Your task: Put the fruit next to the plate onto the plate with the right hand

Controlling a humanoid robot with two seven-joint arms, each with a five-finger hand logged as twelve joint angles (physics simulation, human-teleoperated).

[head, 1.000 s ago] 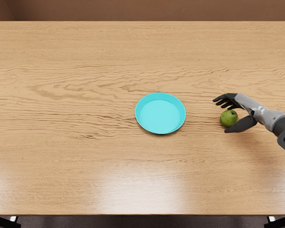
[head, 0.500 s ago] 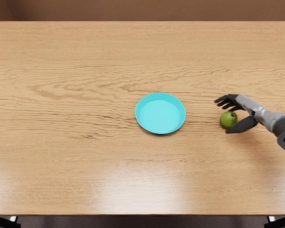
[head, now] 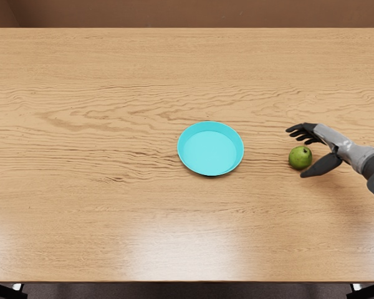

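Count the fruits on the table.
1. A green fruit lies on the table right of the cyan plate, between fingers and thumb of the open right hand, not gripped. None seems hidden.

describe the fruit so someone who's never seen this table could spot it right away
On the wooden table, find the turquoise plate near the middle. To its right in the picture, apart from it, sits a small round fruit beside the open right hand. It is the only green thing there.
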